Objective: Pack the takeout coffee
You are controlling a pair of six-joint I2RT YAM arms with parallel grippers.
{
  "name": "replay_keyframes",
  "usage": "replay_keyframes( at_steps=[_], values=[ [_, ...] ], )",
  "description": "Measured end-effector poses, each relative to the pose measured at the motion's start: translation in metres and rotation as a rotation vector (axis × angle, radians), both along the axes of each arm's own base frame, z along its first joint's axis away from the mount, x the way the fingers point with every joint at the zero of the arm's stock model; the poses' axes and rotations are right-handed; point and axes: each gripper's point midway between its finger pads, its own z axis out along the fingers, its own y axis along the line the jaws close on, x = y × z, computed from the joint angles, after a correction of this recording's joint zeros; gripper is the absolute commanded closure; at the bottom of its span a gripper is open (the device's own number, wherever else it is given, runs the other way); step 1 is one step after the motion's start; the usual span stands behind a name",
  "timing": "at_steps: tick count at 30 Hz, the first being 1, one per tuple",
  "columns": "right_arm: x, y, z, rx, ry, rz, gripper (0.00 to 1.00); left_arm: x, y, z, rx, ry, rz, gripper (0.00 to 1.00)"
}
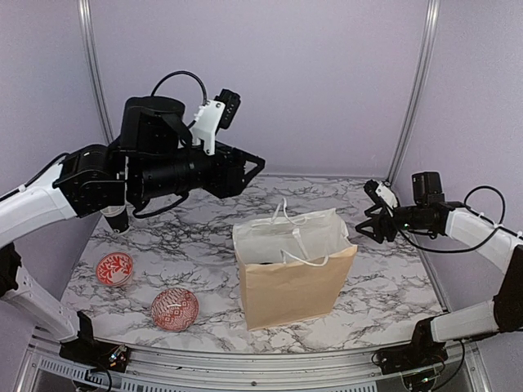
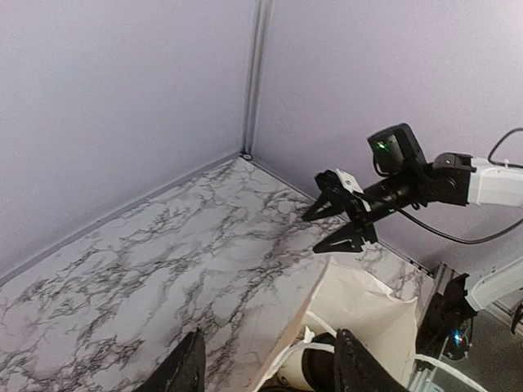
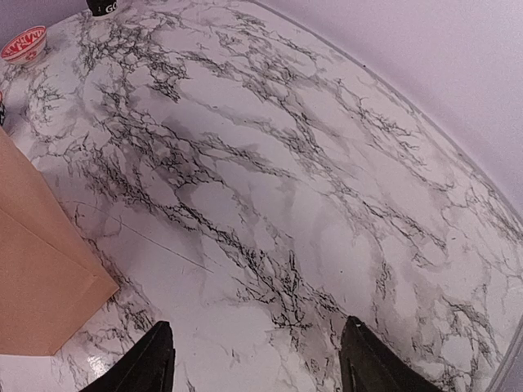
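Observation:
A white takeout coffee cup with a black lid (image 2: pixel 315 369) sits inside the tan paper bag (image 1: pixel 294 273), seen from above in the left wrist view. My left gripper (image 2: pixel 270 371) hangs open high above the bag's back left corner, with nothing between its fingers (image 2: pixel 185 369). From the top view, the left gripper (image 1: pixel 253 175) is well clear of the bag's rim. Another coffee cup (image 1: pixel 117 218) stands at the far left, partly hidden behind the left arm; a bit of its black part shows in the right wrist view. My right gripper (image 1: pixel 365 226) is open to the right of the bag, holding nothing.
Two red-and-white patterned bowls lie at the front left, both upright (image 1: pixel 114 268). The bag stands upright mid-table, its white handles (image 1: pixel 302 237) sticking up. Lilac walls enclose the marble table (image 3: pixel 270 163) at the back and sides.

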Motion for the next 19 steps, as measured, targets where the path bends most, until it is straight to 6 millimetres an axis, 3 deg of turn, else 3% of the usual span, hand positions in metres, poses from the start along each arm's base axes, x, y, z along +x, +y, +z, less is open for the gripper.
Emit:
replay_keyframes(
  at_steps=[2, 5, 7, 9, 11, 14, 19],
  values=[
    [0.001, 0.0, 0.004, 0.006, -0.003, -0.006, 0.3, 0.019, 0.037, 0.017, 0.014, -0.055, 0.12, 0.4],
    [0.006, -0.001, 0.024, 0.014, -0.02, -0.029, 0.24, 0.05, 0.088, 0.029, 0.065, -0.113, 0.301, 0.25],
    [0.014, -0.004, 0.047, 0.014, -0.053, -0.055, 0.17, 0.069, 0.122, 0.029, 0.121, -0.137, 0.417, 0.17],
    [0.025, -0.008, 0.076, 0.016, -0.101, -0.092, 0.02, 0.084, 0.153, 0.029, 0.174, -0.156, 0.525, 0.08],
    [0.034, -0.015, 0.108, 0.027, -0.151, -0.138, 0.01, 0.094, 0.181, 0.027, 0.224, -0.168, 0.614, 0.02],
    [0.045, -0.028, 0.15, 0.054, -0.222, -0.212, 0.01, 0.109, 0.225, 0.024, 0.29, -0.176, 0.752, 0.01],
    [0.05, -0.054, 0.194, 0.143, -0.321, -0.42, 0.01, 0.128, 0.297, 0.017, 0.326, -0.15, 0.994, 0.01]
  ],
)
